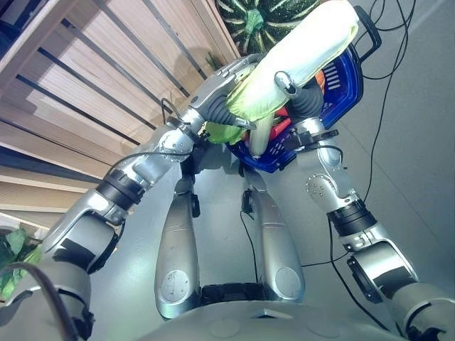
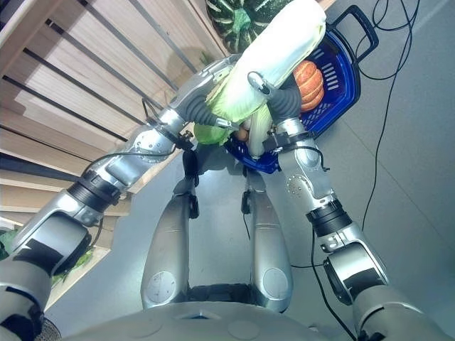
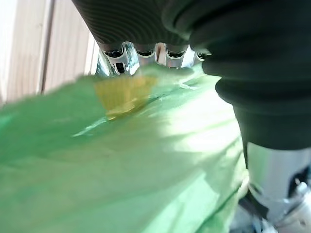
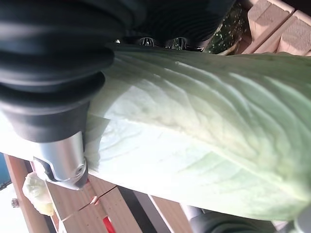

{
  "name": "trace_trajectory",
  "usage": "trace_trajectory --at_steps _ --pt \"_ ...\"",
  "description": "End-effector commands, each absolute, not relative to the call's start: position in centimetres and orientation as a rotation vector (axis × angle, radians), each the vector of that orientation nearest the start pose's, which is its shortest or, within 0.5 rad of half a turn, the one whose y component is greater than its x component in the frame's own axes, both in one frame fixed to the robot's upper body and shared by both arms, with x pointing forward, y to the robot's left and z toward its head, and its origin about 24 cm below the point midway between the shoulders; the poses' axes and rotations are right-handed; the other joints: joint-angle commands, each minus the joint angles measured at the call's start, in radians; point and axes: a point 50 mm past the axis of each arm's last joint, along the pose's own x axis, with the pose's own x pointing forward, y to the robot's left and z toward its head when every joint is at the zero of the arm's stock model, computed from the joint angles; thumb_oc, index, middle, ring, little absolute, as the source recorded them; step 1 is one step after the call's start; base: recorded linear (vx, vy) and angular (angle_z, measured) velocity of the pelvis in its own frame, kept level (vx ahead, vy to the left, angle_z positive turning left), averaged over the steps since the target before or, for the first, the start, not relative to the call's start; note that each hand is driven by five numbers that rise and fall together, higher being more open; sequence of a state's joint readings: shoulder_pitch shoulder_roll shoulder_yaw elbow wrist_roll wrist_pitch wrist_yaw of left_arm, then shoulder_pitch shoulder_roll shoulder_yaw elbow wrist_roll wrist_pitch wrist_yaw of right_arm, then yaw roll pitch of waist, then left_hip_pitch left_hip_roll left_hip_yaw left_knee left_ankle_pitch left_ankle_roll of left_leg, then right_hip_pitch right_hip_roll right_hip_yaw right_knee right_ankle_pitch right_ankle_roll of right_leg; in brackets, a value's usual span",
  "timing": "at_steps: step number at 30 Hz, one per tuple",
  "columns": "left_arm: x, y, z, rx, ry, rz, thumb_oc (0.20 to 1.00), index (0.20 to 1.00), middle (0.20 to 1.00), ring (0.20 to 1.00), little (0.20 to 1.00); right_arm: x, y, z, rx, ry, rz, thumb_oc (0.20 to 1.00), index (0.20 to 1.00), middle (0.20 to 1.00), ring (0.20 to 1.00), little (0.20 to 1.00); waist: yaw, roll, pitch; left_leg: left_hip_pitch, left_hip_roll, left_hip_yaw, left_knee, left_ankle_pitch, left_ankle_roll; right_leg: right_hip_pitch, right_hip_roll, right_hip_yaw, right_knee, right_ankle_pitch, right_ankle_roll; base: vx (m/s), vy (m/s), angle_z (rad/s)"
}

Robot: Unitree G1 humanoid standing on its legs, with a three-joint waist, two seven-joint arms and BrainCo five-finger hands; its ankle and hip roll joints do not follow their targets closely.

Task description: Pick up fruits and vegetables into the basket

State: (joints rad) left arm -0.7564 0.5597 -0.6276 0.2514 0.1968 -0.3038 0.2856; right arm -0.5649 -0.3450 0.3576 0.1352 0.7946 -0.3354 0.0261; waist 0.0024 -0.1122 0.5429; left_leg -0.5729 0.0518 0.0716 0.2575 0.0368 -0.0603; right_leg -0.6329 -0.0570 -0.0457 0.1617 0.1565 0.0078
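Observation:
A long pale-green napa cabbage (image 1: 306, 42) is held up between both hands, lying across the top of the blue basket (image 1: 350, 84) on the floor. My left hand (image 1: 222, 99) is open around its leafy green end; the fingers (image 3: 141, 50) run in behind the leaves. At the cabbage's middle my right hand (image 1: 302, 98) is curled round it, with the thumb (image 4: 60, 162) pressed to the ribbed leaf (image 4: 204, 141). An orange pumpkin (image 2: 310, 81) and something red (image 1: 282, 126) lie in the basket under the cabbage.
A dark-green striped squash (image 1: 264, 20) sits just beyond the basket. Slatted wooden shelving (image 1: 85, 71) runs along the left, with leafy greens (image 1: 14, 257) at its near end. Grey floor (image 1: 416, 142) lies open to the right. The basket's black handle (image 1: 370, 35) sticks up at its far side.

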Motion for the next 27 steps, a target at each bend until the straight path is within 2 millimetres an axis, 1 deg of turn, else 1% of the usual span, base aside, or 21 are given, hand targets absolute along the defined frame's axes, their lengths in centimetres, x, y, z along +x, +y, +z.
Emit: trace_trajectory --at_steps 1,4,6,8,9,10,11,13,15,17,19,22,27 --pt "33.5 12.3 19.5 0.654 -0.822 -0.052 1.0 1.0 1.0 1.0 1.0 29.8 -11.2 22.0 0.475 -0.796 0.487 0.2 0.2 0.2 0.2 0.2 -0.006 0.037 -0.023 0.016 -0.038 -0.054 -0.113 0.019 0.015 0.051 0.019 -0.089 0.078 -0.129 0.082 0.0 0.0 0.0" --pt "33.7 13.4 19.1 0.601 -0.796 0.028 1.0 1.0 1.0 1.0 1.0 30.1 -11.9 21.4 0.472 -0.774 0.426 0.2 0.2 0.2 0.2 0.2 -0.005 0.037 -0.023 0.018 -0.039 -0.055 -0.112 0.019 0.014 0.053 0.018 -0.089 0.079 -0.129 0.081 0.0 -0.001 0.03" --pt "33.9 14.5 18.5 0.57 -0.756 0.093 1.0 1.0 1.0 1.0 1.0 30.6 -12.8 20.6 0.467 -0.743 0.353 0.2 0.2 0.2 0.2 0.2 -0.007 0.036 -0.023 0.022 -0.039 -0.052 -0.112 0.019 0.013 0.056 0.018 -0.089 0.08 -0.13 0.08 0.0 0.005 0.02" --pt "34.0 14.9 18.2 0.561 -0.744 0.118 1.0 1.0 1.0 1.0 1.0 30.7 -13.3 20.3 0.468 -0.732 0.322 0.2 0.2 0.2 0.2 0.2 -0.007 0.037 -0.023 0.022 -0.039 -0.051 -0.11 0.019 0.013 0.057 0.017 -0.089 0.081 -0.13 0.079 0.0 0.0 0.0" --pt "34.1 15.7 17.8 0.547 -0.717 0.16 1.0 1.0 1.0 1.0 1.0 31.0 -14.2 19.6 0.462 -0.713 0.258 0.2 0.2 0.2 0.2 0.2 -0.011 0.036 -0.023 0.021 -0.039 -0.048 -0.106 0.019 0.012 0.056 0.017 -0.088 0.083 -0.13 0.078 0.0 0.0 0.0" --pt "34.1 16.0 17.6 0.543 -0.707 0.176 1.0 1.0 1.0 1.0 1.0 31.1 -14.6 19.3 0.465 -0.705 0.231 0.2 0.2 0.2 0.2 0.2 -0.012 0.036 -0.023 0.022 -0.039 -0.046 -0.105 0.018 0.012 0.057 0.017 -0.088 0.083 -0.13 0.078 0.0 0.0 0.0" --pt "34.3 16.7 17.2 0.547 -0.686 0.21 1.0 1.0 1.0 1.0 1.0 31.3 -15.6 18.7 0.469 -0.688 0.181 0.2 0.2 0.2 0.2 0.2 -0.015 0.035 -0.023 0.023 -0.037 -0.043 -0.104 0.016 0.012 0.059 0.017 -0.088 0.083 -0.13 0.077 0.0 0.0 0.0" --pt "34.5 17.5 16.7 0.538 -0.655 0.241 1.0 1.0 1.0 1.0 1.0 31.6 -16.9 17.9 0.478 -0.667 0.122 0.2 0.2 0.2 0.2 0.2 -0.019 0.035 -0.023 0.026 -0.035 -0.037 -0.101 0.014 0.01 0.06 0.016 -0.087 0.084 -0.13 0.077 0.0 0.0 0.0" --pt "34.8 18.6 16.1 0.527 -0.615 0.293 1.0 1.0 1.0 1.0 1.0 32.0 -18.8 16.9 0.488 -0.636 0.028 0.2 0.2 0.2 0.2 0.2 -0.024 0.036 -0.023 0.026 -0.032 -0.031 -0.098 0.011 0.009 0.059 0.016 -0.085 0.085 -0.131 0.077 0.0 0.0 0.0" --pt "34.9 19.0 16.0 0.528 -0.601 0.309 1.0 1.0 1.0 1.0 1.0 32.1 -19.5 16.7 0.499 -0.627 0.003 0.2 0.2 0.2 0.2 0.2 -0.027 0.036 -0.023 0.026 -0.032 -0.028 -0.097 0.01 0.009 0.058 0.016 -0.085 0.086 -0.13 0.076 0.0 0.0 0.0" --pt "35.3 19.8 15.7 0.543 -0.573 0.341 1.0 1.0 1.0 1.0 1.0 32.5 -21.2 15.8 0.496 -0.601 -0.073 0.2 0.2 0.2 0.2 0.2 -0.03 0.036 -0.023 0.026 -0.029 -0.024 -0.092 0.006 0.008 0.058 0.015 -0.086 0.089 -0.131 0.077 0.0 0.0 0.0" --pt "35.8 20.5 15.6 0.557 -0.538 0.362 1.0 1.0 1.0 1.0 1.0 33.0 -22.8 15.1 0.475 -0.558 -0.159 0.2 0.2 0.2 0.2 0.2 -0.031 0.038 -0.023 0.02 -0.029 -0.021 -0.082 0.003 0.005 0.053 0.012 -0.089 0.094 -0.131 0.077 0.0 0.0 0.0" --pt "36.5 21.2 15.3 0.562 -0.494 0.372 1.0 1.0 1.0 1.0 1.0 34.2 -25.6 13.4 0.456 -0.431 -0.31 0.2 0.2 0.2 0.2 0.2 -0.024 0.048 -0.023 -0.002 -0.031 -0.024 -0.069 0.003 0.004 0.032 0.006 -0.098 0.105 -0.128 0.077 0.0 -0.037 0.01"
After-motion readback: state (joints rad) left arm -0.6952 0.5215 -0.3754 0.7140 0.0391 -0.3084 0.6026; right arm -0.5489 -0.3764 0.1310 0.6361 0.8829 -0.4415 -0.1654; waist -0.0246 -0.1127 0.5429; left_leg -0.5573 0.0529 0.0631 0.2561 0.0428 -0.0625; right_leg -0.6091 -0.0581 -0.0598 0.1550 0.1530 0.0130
